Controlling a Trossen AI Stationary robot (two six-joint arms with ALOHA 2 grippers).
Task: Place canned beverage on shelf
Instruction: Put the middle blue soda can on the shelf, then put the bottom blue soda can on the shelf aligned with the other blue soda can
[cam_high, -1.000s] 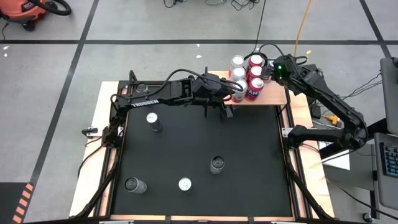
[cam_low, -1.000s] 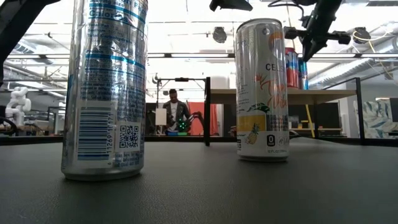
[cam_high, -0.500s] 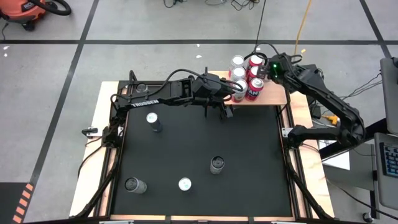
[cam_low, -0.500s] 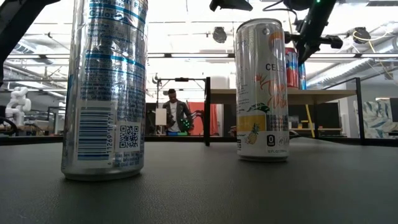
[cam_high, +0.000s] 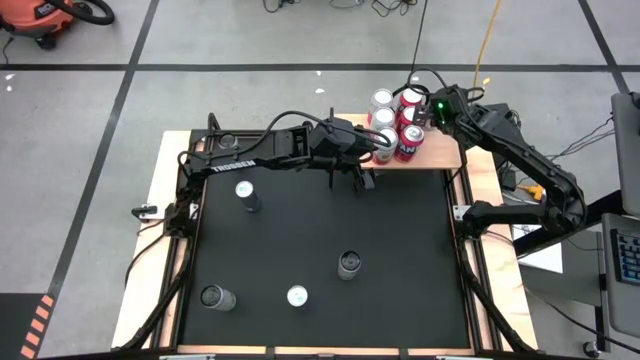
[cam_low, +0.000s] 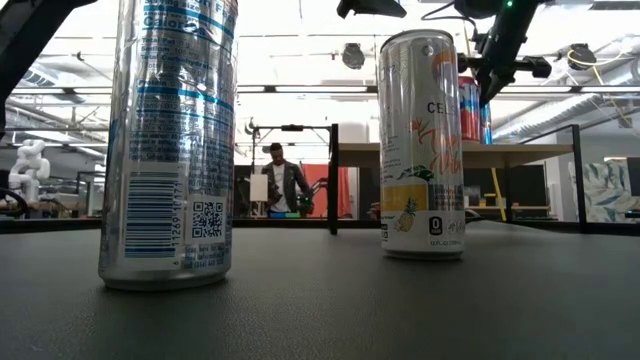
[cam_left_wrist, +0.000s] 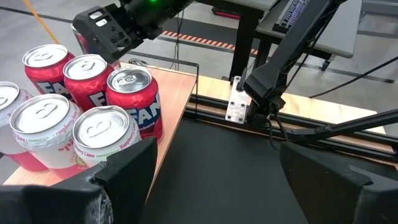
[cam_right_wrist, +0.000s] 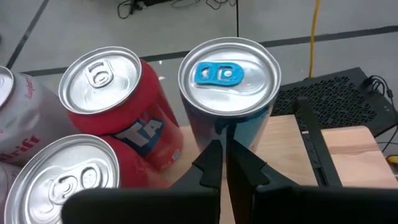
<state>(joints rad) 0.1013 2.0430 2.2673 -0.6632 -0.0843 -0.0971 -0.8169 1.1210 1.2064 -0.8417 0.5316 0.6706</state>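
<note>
The left end effector (cam_high: 372, 163) is hanging released beside the shelf (cam_high: 445, 155); the right end effector (cam_high: 428, 112) is staying clenched, seemingly touching a blue can (cam_right_wrist: 229, 87).

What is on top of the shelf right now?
The shelf holds a tight cluster of upright cans: red ones, pale ones and a blue-tabbed can. The right gripper hangs shut beside that one. The exact count stays hidden by the arms.

left arm (cam_high: 262, 152): black, white lettering on link, looped black cable
right arm (cam_high: 525, 165): black, jointed, green light near wrist
fingers (cam_right_wrist: 214, 163): dark, angular, matte
</note>
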